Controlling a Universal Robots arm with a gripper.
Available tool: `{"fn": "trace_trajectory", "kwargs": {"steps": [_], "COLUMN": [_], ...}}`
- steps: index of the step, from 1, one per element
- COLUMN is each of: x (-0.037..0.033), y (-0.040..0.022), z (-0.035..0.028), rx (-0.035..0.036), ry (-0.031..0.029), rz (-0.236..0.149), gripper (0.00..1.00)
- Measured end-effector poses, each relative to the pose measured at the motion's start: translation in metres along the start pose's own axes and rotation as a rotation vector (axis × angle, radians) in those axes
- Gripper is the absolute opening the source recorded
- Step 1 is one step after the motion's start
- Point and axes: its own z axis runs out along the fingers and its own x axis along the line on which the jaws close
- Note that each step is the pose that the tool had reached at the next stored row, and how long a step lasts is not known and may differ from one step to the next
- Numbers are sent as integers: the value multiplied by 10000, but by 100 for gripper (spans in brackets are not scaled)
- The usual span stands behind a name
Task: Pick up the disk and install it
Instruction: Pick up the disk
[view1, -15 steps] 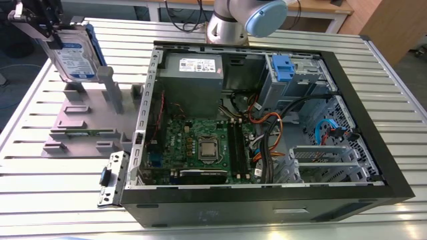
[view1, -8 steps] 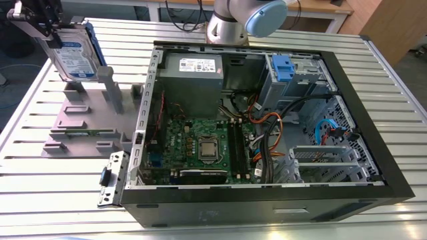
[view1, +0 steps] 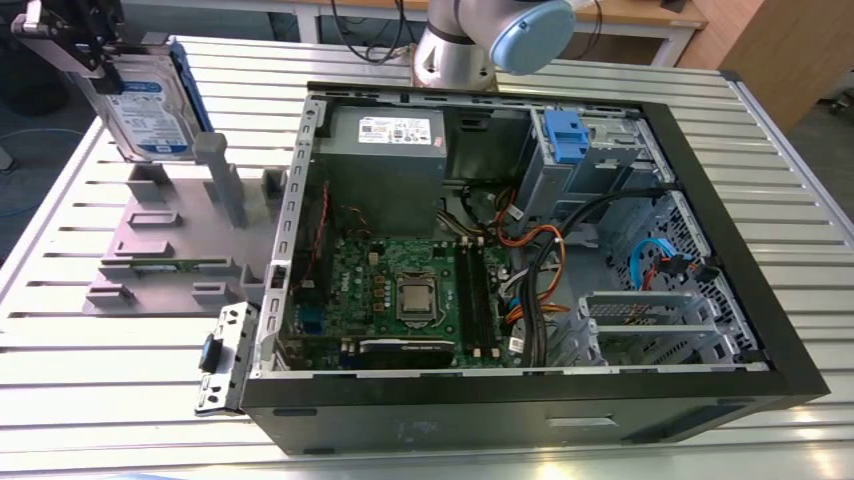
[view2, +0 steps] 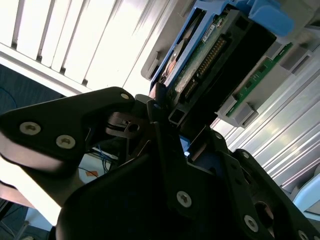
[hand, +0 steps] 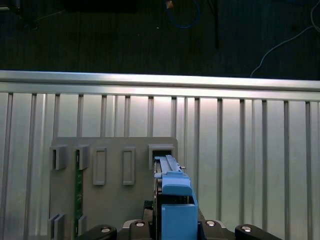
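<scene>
Table (view1: 80, 380) of slatted aluminium carries everything here. On it lies the open computer case (view1: 534, 400), its motherboard facing up and the grey power-supply box (view1: 387, 140) at roughly eleven o'clock inside it. Just outside the case, at about nine o'clock in the exterior view, sits the grey plastic stand (view1: 174, 240) with its upright posts.

The disk (view1: 140, 110) hangs on edge above the stand's far end, at about ten o'clock from the case and clear of the slots below. Its white-and-blue label faces the exterior camera and its blue bracket (hand: 175, 200) runs along the rim. The gripper (view1: 83, 50) is clenched on the disk's upper end, one finger on each side.

By my judgement the disk will handle as stiff and dense, heavy for its size, smooth on its metal faces (so apt to slip) and intolerant of knocks. The bracket's long sides look the soundest hold. The bare circuit board and connector (view2: 200, 70), seen in the second wrist view, are best left untouched.
</scene>
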Motion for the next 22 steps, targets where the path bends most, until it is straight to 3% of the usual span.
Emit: {"fn": "trace_trajectory", "kwargs": {"steps": [22], "x": [-4], "y": [2], "z": [-92], "rx": [0], "ry": [0], "rz": [0], "gripper": [37]}}
